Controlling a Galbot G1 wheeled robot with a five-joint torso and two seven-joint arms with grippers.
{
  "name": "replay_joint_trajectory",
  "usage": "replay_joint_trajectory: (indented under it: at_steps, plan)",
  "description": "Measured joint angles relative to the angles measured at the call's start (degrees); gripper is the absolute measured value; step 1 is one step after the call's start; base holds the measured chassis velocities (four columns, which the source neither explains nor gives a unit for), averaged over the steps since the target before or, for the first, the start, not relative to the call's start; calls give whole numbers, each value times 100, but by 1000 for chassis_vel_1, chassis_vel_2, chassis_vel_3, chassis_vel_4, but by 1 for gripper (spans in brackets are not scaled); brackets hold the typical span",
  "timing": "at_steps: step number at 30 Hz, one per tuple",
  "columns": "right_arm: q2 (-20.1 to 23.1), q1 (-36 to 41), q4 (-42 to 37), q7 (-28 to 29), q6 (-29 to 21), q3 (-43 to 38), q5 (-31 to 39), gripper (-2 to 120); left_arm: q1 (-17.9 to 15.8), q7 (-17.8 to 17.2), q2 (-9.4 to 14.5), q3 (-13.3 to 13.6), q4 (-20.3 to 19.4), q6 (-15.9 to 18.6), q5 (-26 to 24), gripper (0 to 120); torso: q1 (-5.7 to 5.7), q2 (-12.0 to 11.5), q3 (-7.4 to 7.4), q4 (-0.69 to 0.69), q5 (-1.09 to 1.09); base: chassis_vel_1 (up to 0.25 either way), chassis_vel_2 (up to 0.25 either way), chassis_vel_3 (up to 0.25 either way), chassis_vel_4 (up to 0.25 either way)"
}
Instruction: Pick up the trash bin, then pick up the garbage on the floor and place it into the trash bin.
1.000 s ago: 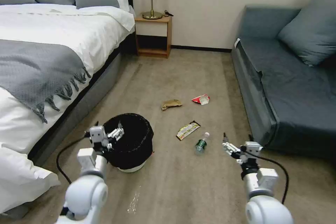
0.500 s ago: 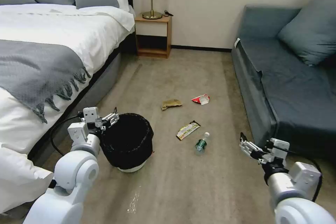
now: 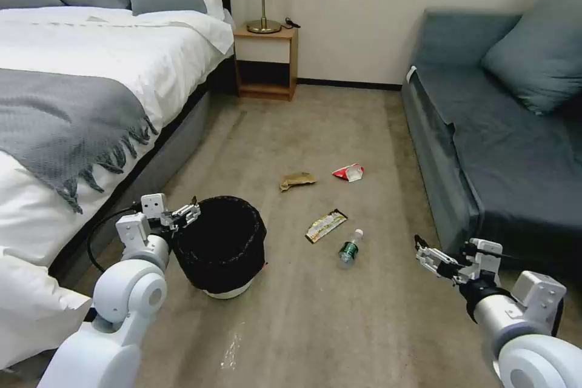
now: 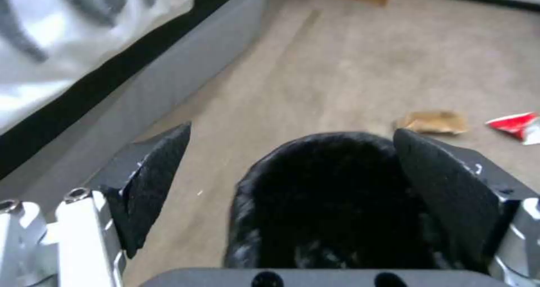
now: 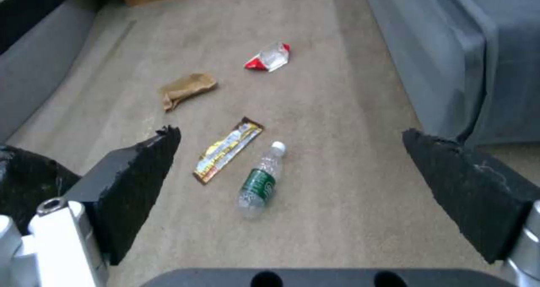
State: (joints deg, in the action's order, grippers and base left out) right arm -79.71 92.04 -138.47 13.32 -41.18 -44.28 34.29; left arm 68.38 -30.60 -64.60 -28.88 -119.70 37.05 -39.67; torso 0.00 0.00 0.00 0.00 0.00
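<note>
Trash bin: the trash bin [image 3: 223,245] is small, round and white, lined with a crinkly black bag folded over its rim; it stands upright on the floor [image 3: 315,327] near the bed [image 3: 91,85].
Left pincer: the left pincer [image 3: 187,213] hangs at the bin's rim on the bed side, spread wide; in the left wrist view one pad [image 4: 433,181] lies over the bag and the other is out over the carpet. Whether it touches the rim I cannot tell.
Right pincer: the right pincer [image 3: 429,254] hovers above the floor close to the sofa [image 3: 503,151], spread wide and holding nothing.
Bottle: the clear bottle [image 3: 350,248], with green label and white cap, lies on its side between the bin and the right pincer.
Wrapper: the yellow-black snack wrapper [image 3: 325,225] lies flat just beside the bottle's cap end.
Brown paper: the crumpled brown paper [image 3: 296,180] lies farther off, toward the nightstand [image 3: 267,60].
Red packet: the red-white crushed packet [image 3: 348,172] lies near the brown paper, on the sofa side.
Edges: the bed frame runs along the robot's left, the sofa front along its right, and the wall closes the far end.
Open room: a strip of bare carpet runs between bed and sofa; the litter pieces lie apart from each other in its middle.
Writing: the bottle's green label carries print too small to read; so does the wrapper.
</note>
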Motion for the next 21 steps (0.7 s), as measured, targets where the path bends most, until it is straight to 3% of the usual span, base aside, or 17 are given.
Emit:
replay_joint_trajectory:
  at_steps: [5,9,17,21]
  plan:
    - [-20,37,26,-48,63,-8,-62,100,-156,-605,51,-15,122,368,-441,97,0,0,0,0,0,0,0,0,0]
    - [12,73,20,-62,95,-59,-83,100,-292,-842,50,24,261,463,-671,97,0,0,0,0,0,0,0,0,0]
    - [85,119,-39,-111,128,-165,-90,100,-637,-1010,103,90,706,531,-1023,97,0,0,0,0,0,0,0,0,0]
    - [93,143,-39,-123,203,-201,-105,100,-785,-869,62,158,1074,517,-832,98,0,0,0,0,0,0,0,0,0]
